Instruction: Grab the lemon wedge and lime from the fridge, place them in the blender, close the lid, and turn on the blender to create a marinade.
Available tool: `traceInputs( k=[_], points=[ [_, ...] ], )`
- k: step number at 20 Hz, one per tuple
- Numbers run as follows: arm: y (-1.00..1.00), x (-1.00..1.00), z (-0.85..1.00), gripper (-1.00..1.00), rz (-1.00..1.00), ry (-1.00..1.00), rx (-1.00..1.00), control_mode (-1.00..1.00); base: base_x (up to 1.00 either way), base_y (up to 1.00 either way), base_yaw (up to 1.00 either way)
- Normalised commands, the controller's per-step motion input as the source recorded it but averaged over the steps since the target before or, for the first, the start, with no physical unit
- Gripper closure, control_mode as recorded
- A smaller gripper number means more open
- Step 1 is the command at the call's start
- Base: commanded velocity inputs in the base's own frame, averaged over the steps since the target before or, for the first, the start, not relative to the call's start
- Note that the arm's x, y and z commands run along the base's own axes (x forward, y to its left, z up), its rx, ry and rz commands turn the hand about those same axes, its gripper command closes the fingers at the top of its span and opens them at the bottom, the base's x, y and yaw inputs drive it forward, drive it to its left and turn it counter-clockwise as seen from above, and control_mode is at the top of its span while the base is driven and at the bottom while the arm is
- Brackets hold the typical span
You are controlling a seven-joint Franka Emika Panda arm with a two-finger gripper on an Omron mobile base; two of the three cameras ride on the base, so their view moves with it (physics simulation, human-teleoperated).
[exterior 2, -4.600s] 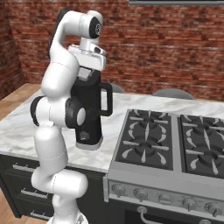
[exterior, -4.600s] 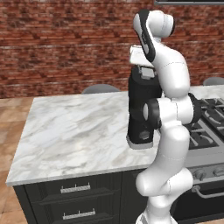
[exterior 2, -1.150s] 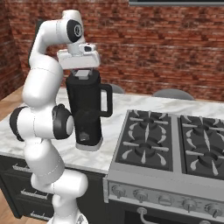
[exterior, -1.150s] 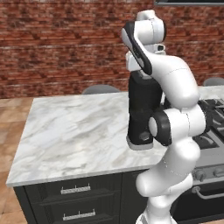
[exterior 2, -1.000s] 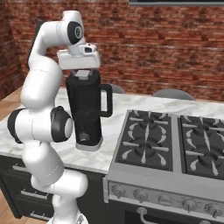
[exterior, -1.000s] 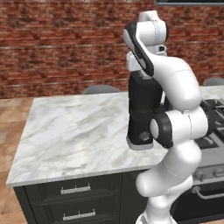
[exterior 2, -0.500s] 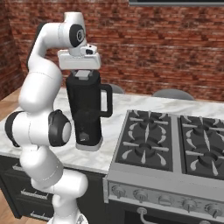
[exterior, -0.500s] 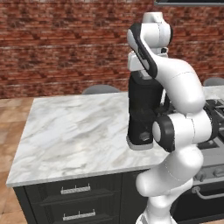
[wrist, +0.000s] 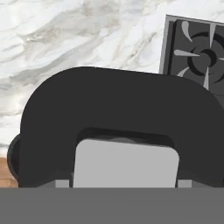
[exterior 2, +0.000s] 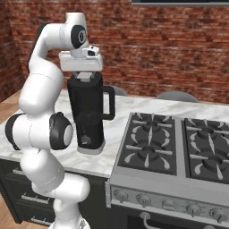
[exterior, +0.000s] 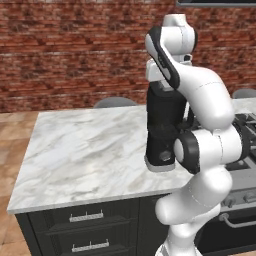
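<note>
Left base: blender [exterior: 164, 127] upright on marble tabletop [exterior: 85, 150], near stove-side edge; arm in front hides jar top.

Right base: hand [exterior 2: 83, 75] directly atop jar, touching lid [exterior 2: 84, 79]; side handle faces stove [exterior 2: 179, 147].

Hand view: lid [wrist: 118, 127] fills frame, grey centre square close. Fingers wide apart, nothing clamped. Prob. stiff, light, smooth plastic; best pressed flat at centre or pinched by edges.

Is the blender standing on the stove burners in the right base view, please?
No, the blender stands on the marble counter, left of the stove.
</note>
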Motion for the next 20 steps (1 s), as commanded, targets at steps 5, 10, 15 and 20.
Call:
traceInputs(
  k=[5,10,15,20],
  points=[
    [0.0,0.11,0.09,1.0,0.0,0.32,0.14,-1.0,0.0,0.0,0.0],
    [0.0,0.04,0.0,1.0,0.0,0.05,0.04,-1.0,0.0,0.0,0.0],
    [0.01,-0.18,-0.35,1.0,0.0,0.12,0.0,-1.0,0.0,0.0,0.0],
    [0.07,-0.02,-0.31,1.0,0.0,0.11,-0.01,-1.0,0.0,0.0,0.0]
  ],
)
